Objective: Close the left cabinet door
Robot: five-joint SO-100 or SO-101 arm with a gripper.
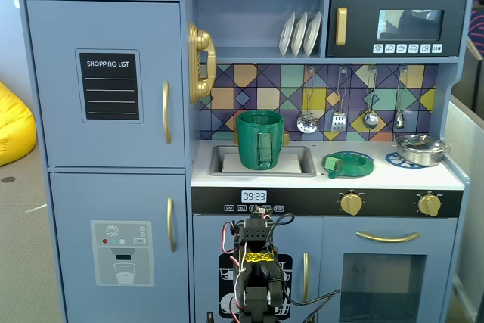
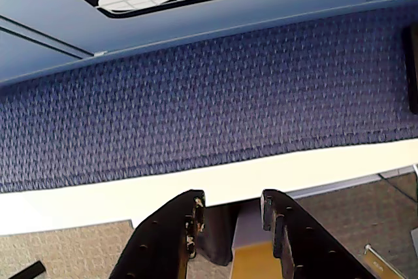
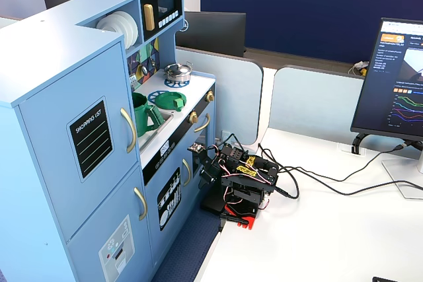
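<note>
The left cabinet door (image 1: 106, 85) fills the upper left of the front fixed view, flush with the cabinet frame, its black shopping-list panel (image 1: 110, 85) facing out and one curved gold handle (image 1: 165, 113) along its right edge. In the side fixed view the same door (image 3: 79, 140) sits at the left of the frame, also lying flat against the toy kitchen.

Only the wrist view shows the end effector (image 2: 230, 210) clearly: its two dark fingers (image 2: 173, 227) rise from the bottom edge, standing apart with nothing between them, above a white table edge (image 2: 98, 197) and a blue woven mat (image 2: 209, 96). The folded arm (image 3: 238, 179) appears in the side view at centre, on the white table (image 3: 330, 229), near the lower drawer fronts; the front view catches only its top (image 1: 257, 262) at bottom centre.

The front view alone allows counting: three white plates (image 1: 300, 33) on the shelf, four utensils (image 1: 353, 104) hanging on the tiled wall, two gold knobs (image 1: 351, 203), one green jug (image 1: 259, 140) in the sink, one green lid (image 1: 348, 163), one steel pot (image 1: 420, 149). The side view alone shows a monitor (image 3: 396, 77) at the right edge.
</note>
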